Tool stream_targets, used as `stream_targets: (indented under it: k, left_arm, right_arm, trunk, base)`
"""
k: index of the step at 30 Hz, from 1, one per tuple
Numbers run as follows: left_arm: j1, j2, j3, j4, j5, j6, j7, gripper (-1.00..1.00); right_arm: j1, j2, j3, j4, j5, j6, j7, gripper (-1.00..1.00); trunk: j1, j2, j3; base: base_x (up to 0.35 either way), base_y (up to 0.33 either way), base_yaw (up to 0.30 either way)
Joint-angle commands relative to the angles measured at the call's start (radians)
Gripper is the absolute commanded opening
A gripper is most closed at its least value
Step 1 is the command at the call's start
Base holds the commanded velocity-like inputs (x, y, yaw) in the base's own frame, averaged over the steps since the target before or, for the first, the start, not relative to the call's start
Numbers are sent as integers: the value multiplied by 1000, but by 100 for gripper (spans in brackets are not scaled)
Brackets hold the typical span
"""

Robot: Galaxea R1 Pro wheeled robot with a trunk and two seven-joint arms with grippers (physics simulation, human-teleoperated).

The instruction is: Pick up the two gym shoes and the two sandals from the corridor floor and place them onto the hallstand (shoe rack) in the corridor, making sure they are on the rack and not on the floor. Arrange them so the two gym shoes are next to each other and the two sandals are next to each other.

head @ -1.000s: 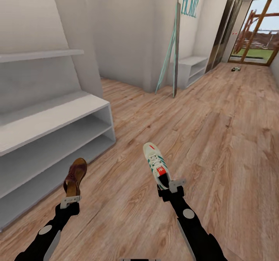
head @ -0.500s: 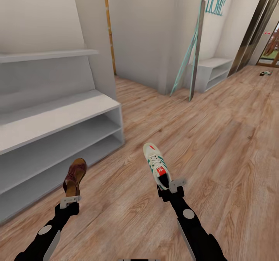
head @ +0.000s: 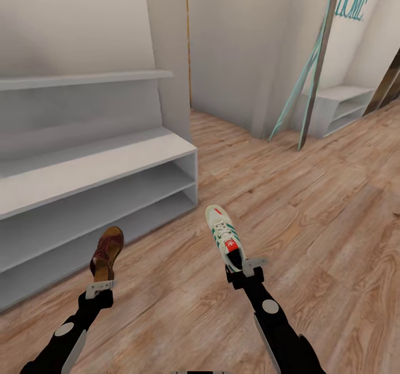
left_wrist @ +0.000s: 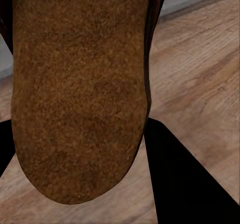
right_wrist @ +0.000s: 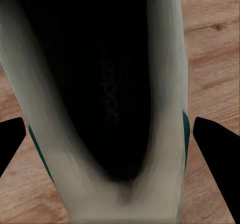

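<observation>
My left gripper (head: 101, 284) is shut on the heel of a brown sandal (head: 107, 252), held above the corridor floor (head: 311, 207); the left wrist view looks close onto the sandal's brown sole (left_wrist: 80, 89). A white gym shoe (head: 224, 242) with green stripes and a red tongue label is held at its heel by my right gripper (head: 244, 271), which is shut on it; its dark inside (right_wrist: 105, 79) shows in the right wrist view. The pale grey hallstand (head: 83, 168), with two low open shelves and a wall shelf above, stands at the left, just beyond the sandal.
A smaller white shelf unit (head: 340, 107) under turquoise lettering stands at the back right, with long boards (head: 312, 79) leaning on the wall beside it. A wall corner (head: 172, 57) and a recess lie behind the hallstand's end. Open plank floor stretches to the right.
The whole view has swung left: the hallstand has shifted right in the picture, and the far doorway and small shelf unit slid toward the right edge. Both arms keep holding their shoes unchanged.
</observation>
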Motion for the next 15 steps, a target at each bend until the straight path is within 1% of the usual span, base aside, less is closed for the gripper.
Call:
stream_targets:
  k: [1,11,13,14,15]
  left_arm:
    - [-1,0,3,1,6,-1,-9,-100]
    - [0,0,3,2,7,-3,-9,-100]
    - [0,0,4,14,10,-13,-9,-100]
    - [4,0,4,33,25,-43,-9,-100]
    - [5,0,4,37,31,-54,-9,-100]
  right_arm:
    - [0,0,0,-2,11,7,-1,-100]
    - [0,0,0,-2,11,7,-1,-100]
    - [0,0,0,-2,11,7,-1,-100]
    - [0,0,0,-2,11,7,-1,-100]
    - [0,0,0,-2,11,7,-1,-100]
  trunk:
    - [0,0,-1]
    - [0,0,-1]
    - [0,0,-1]
    - [0,0,-1]
    - [0,0,-1]
  base:
    - [0,0,280]
    - [0,0,280]
    - [0,0,280]
    - [0,0,280]
    - [0,0,280]
